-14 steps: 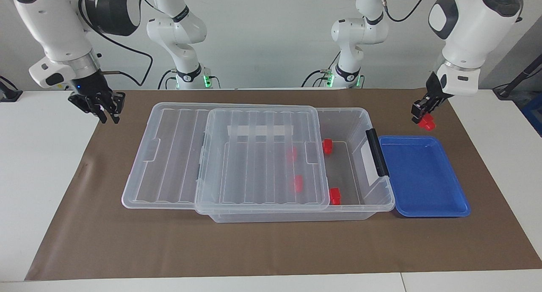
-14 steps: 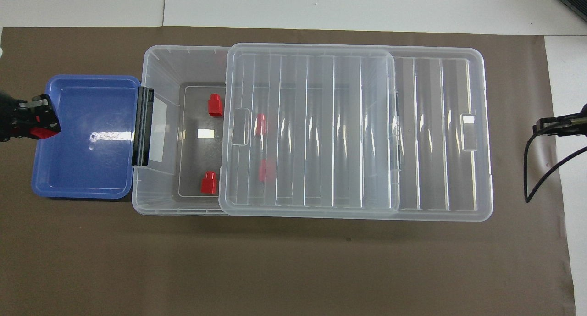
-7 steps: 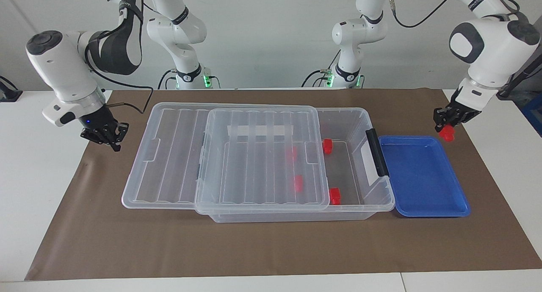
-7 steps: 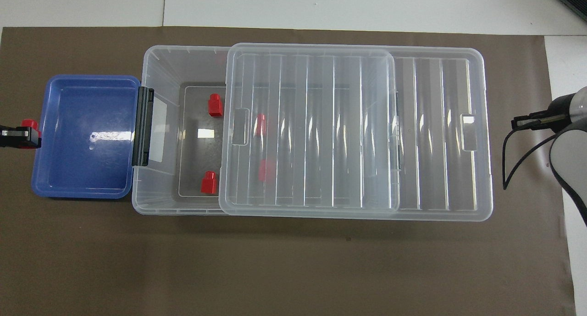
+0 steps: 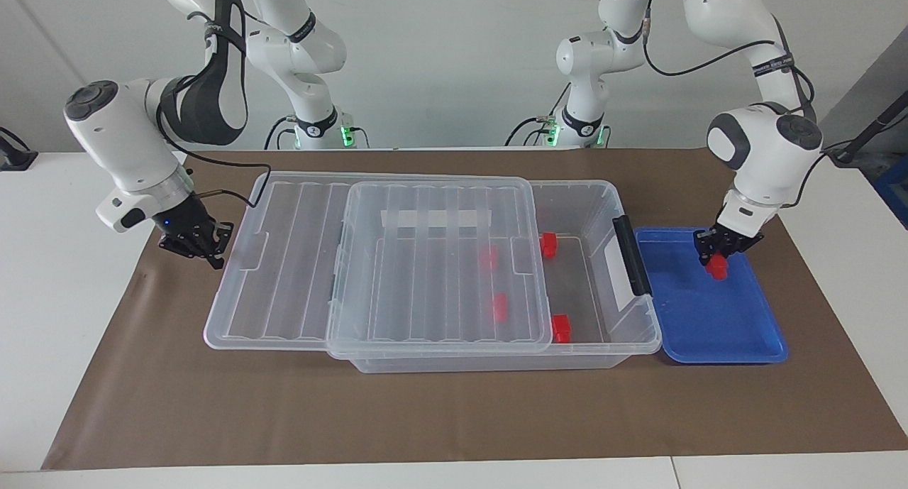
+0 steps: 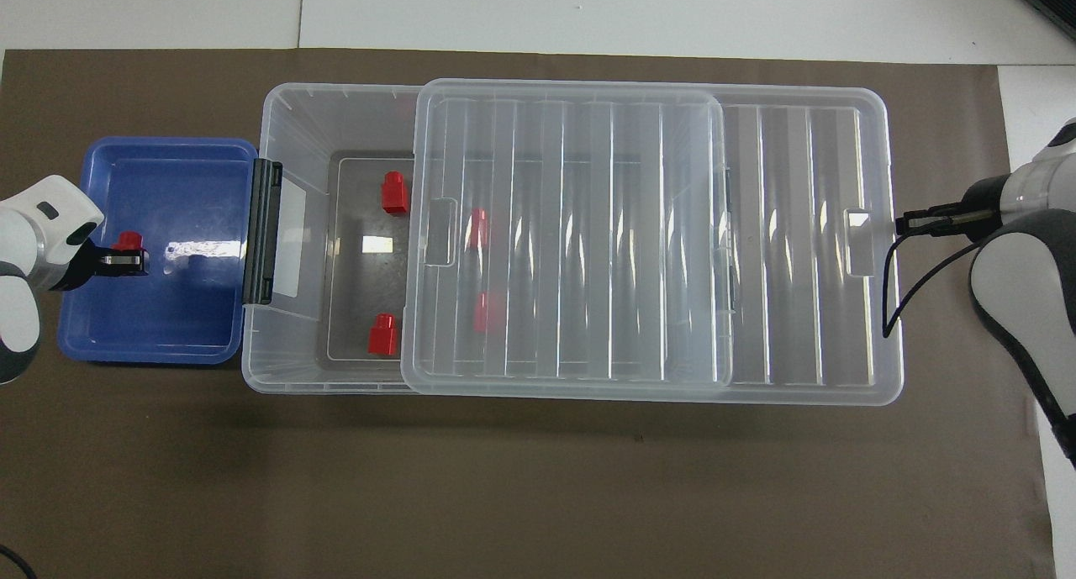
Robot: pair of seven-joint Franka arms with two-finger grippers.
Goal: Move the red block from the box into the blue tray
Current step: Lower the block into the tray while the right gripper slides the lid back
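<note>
The left gripper point(image 5: 718, 256), which a second ago hung clear of the blue tray point(image 5: 738, 347) over the brown mat point(image 5: 454, 418), now stands over the tray's interior, toward the tray end farthest from the box point(image 5: 603, 333); its fingers are clamped on the red block point(image 5: 719, 266), which hangs just above or on the tray floor; contact with the floor cannot be confirmed from either view. In the overhead view the same red block point(image 6: 128, 241) shows inside the tray outline point(image 6: 151, 356) with the left gripper point(image 6: 126, 261) at it. The right gripper point(image 5: 206, 251) has descended from its higher position beside the table edge and now sits low at the lid point(image 5: 284, 262) edge at the right arm's end of the table; its fingers are together; whether the tips touch the lid rim is not clear. The box, the lid and the tray have not shifted between frames; the lid remains slid toward the right arm's end, leaving the box open beside the black clip handle point(image 5: 631, 255). Four further red blocks remain in the box: two in the open section point(image 5: 548, 245) point(image 5: 562, 328), two under the lid point(image 5: 489, 257) point(image 5: 500, 307). A white strip label point(image 5: 616, 276) is fixed to the box end wall below the handle; no writing on it is legible; no brand marking is readable on box, tray or blocks.
</note>
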